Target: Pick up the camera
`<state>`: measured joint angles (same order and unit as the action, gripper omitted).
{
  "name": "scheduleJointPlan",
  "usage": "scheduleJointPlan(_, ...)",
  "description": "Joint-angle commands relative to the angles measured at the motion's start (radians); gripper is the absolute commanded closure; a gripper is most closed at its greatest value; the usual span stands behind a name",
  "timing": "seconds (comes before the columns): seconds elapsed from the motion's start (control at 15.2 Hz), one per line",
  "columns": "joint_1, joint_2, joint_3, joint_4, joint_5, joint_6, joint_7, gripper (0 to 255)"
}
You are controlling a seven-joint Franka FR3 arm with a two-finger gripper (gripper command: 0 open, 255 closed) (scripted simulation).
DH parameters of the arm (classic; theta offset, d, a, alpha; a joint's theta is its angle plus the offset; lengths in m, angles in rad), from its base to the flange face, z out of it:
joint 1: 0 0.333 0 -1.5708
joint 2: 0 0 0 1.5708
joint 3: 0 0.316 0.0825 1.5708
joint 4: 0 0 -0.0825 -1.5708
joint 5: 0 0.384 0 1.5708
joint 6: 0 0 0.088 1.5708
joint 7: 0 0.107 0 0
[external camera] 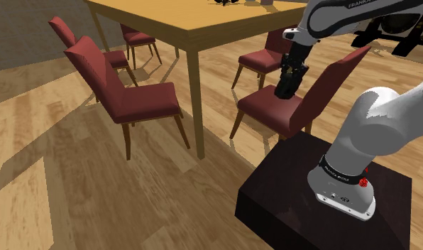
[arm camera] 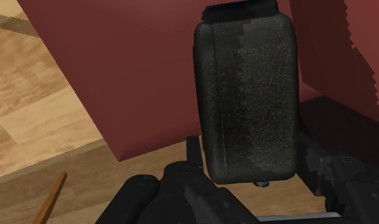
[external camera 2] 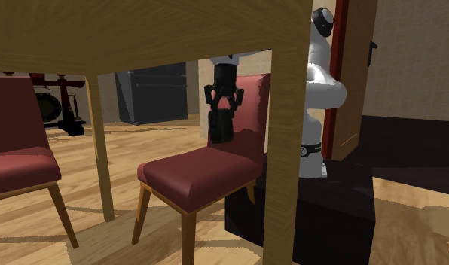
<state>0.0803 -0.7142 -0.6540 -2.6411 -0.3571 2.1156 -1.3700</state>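
A black, rough-textured camera (arm camera: 248, 102) stands upright between my gripper's fingers (arm camera: 193, 151), which clasp its lower sides. In the shoulder view the gripper (external camera: 287, 84) hangs just above the seat of a red chair (external camera: 270, 108), close to its backrest, with the camera (external camera: 285, 89) in it. In the second exterior view the camera (external camera 2: 221, 126) hangs clear of the seat (external camera 2: 193, 172), in front of the red backrest, under the black gripper (external camera 2: 224, 113).
A wooden table (external camera: 203, 28) stands beside the chair, and its thick leg (external camera 2: 283, 150) rises close to the seat. More red chairs (external camera: 125, 96) ring the table. The dark stand (external camera: 302, 206) sits right behind the chair. The floor is wood.
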Motion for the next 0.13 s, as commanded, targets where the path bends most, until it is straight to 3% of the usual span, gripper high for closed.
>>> scheduleJointPlan(0.0, 0.002, -0.005, 0.009, 0.015, 0.006, -0.020, 0.002, 255)
scheduleJointPlan(0.07, 0.002, -0.006, 0.009, 0.015, 0.006, -0.020, 0.002, 255)
